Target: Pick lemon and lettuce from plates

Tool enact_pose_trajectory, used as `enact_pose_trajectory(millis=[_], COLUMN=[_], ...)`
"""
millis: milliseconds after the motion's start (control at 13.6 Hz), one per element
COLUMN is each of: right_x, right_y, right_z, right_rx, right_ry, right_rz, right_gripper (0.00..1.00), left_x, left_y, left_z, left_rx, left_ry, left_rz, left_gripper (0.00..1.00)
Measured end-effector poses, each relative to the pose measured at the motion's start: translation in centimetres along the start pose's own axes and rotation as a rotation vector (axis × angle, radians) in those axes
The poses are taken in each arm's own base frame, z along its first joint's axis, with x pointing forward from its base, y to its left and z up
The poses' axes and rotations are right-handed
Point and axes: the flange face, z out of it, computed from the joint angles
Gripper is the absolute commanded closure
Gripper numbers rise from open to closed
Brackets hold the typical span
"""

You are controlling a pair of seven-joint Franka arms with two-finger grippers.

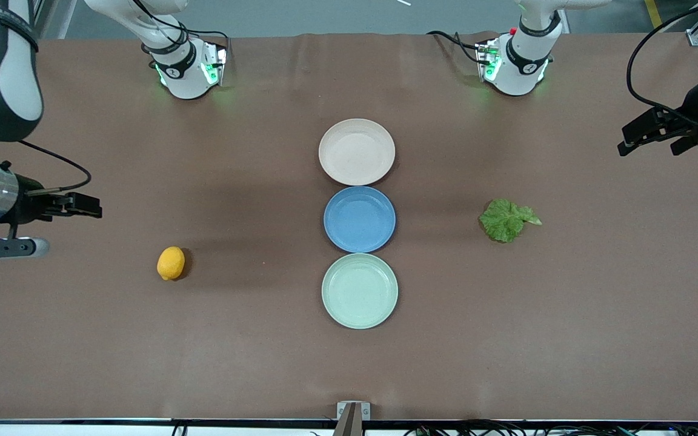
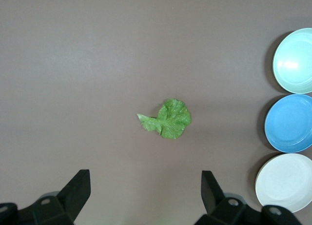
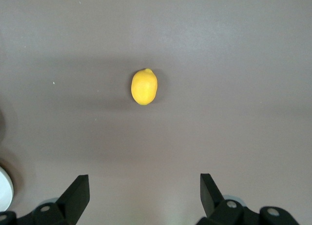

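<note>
- Three plates are lined up in the middle of the brown table [image 1: 82, 351]: the beige-pink plate [image 1: 357, 151] farthest from the front camera, the blue plate [image 1: 360, 218] in between, and the mint green plate [image 1: 360, 290] nearest to it. Each is set just beside the next, and nothing is seen on any of them.
- The lemon [image 1: 171, 263] is found on the bare table toward the right arm's end, well apart from the plates and about level with the gap between the blue and mint green plates.
- The lettuce [image 1: 508, 220] is laid flat on the table toward the left arm's end, level with the blue plate and well apart from it, with its short stem pointed away from the plates.
- The right gripper [image 3: 145, 198] is held in the air over the right arm's end of the table. Its fingers [image 3: 78, 193] are spread wide and nothing is grasped; the lemon is seen ahead of them.
- The left gripper [image 2: 146, 198] is held in the air over the left arm's end of the table. Its fingers [image 2: 80, 191] are likewise spread and empty, with the lettuce ahead of them.
</note>
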Motion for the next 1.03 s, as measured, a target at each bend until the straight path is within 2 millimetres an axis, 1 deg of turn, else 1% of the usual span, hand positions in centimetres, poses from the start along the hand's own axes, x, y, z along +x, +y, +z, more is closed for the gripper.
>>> enact_pose_trajectory(millis=[74,147,294,515,662,809,1029], right_x=[-0.8,-1.9,-4.1,-7.3,-9.0,-9.9,-10.2], right_y=[0.6,0.6,0.0,-0.2,-0.4,-0.6,-0.8], right_z=[-0.5,-1.3,-2.0,-1.0,-1.0,-1.6,-2.1], right_rx=[0.003,0.002,-0.003,-0.010,-0.011,-0.013,-0.014], right_ry=[0.005,0.012,0.040,0.078,0.084,0.096,0.106], right_rz=[0.000,-0.005,-0.012,-0.010,-0.001,0.008,0.009], right_gripper=[0.00,0.00,0.00,0.00,0.00,0.00,0.00], left_x=[0.0,0.0,0.0,0.0,0.1,0.1,0.1], left_y=[0.0,-0.1,0.0,-0.1,-0.4,-0.5,-0.5], left_z=[-0.2,-0.3,-0.6,-0.7,-0.7,-0.7,-0.7], left_rx=[0.000,0.000,-0.001,-0.001,-0.001,-0.001,-0.001], left_ry=[0.004,0.006,0.012,0.015,0.015,0.015,0.015], left_rz=[-0.001,-0.001,0.002,0.023,0.020,0.018,0.019], left_gripper=[0.00,0.00,0.00,0.00,0.00,0.00,0.00])
